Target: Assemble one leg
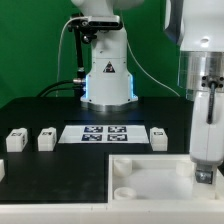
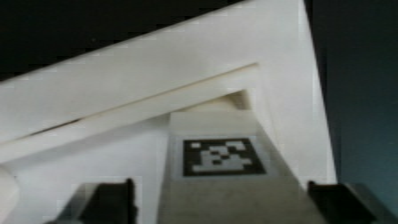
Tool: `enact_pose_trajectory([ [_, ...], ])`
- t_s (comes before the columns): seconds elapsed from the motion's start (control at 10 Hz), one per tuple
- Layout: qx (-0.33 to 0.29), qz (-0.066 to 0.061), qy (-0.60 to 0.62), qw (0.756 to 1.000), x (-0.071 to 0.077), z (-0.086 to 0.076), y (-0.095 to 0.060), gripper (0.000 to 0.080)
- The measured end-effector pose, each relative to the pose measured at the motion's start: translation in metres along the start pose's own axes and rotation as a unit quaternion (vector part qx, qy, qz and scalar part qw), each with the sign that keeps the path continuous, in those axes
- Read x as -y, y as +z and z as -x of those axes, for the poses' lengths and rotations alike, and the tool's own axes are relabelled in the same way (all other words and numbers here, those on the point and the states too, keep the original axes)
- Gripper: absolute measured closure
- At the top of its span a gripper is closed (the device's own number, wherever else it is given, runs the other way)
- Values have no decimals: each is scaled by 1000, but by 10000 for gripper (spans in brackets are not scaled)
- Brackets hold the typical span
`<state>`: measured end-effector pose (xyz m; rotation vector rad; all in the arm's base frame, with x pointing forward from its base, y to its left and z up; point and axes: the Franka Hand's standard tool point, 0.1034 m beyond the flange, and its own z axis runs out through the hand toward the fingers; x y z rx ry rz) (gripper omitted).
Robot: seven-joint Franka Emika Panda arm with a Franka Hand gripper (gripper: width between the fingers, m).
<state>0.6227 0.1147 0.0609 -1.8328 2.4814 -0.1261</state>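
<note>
Dark matte surface (image 1: 50, 105) fills the scene, with the arm's white base standing at the back, a blue glow on its lower housing. Flat on the surface near the middle lies the marker board (image 1: 105, 133), showing several black-and-white tags.

Three small white blocks sit in a row on the exterior view's left of that board: one leg (image 1: 46, 139) nearest it, another (image 1: 15, 141) further left, and a third partly cut off at the frame edge. A fourth leg (image 1: 159, 137) stands just beside the board on the exterior view's right, apart from the tray.

Large white tray (image 1: 150, 180) occupies the front, its raised rim and one round corner socket visible at its near left corner.

Arm's wrist descends on the exterior view's right, and the fingers (image 1: 205, 172) hang over the tray's right portion, close to its rim. Whether they touch it cannot be told from this view.

Wrist view shows the two dark fingertips (image 2: 103, 203) partly closed, one at each lower corner, with a white block loose between them. Beyond the gap lie white tray walls meeting at an angle; the block has a square black-and-white tag (image 2: 222, 156) on its white face, slightly blurred.
</note>
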Motion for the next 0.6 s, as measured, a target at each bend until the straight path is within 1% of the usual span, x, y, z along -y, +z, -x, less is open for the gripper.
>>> enact_pose_trajectory([
  [0.1, 0, 0, 0, 1000, 0, 0, 0, 193],
  [0.2, 0, 0, -1, 1000, 0, 0, 0, 162],
  [0.3, 1, -2, -5, 1000, -1, 2, 0, 162],
  [0.4, 14, -27, -42, 999, -7, 9, -8, 152],
  [0.5, 26, -32, -46, 998, -15, 14, -19, 152],
  [0.6, 31, -37, -48, 998, -14, 20, -27, 151],
])
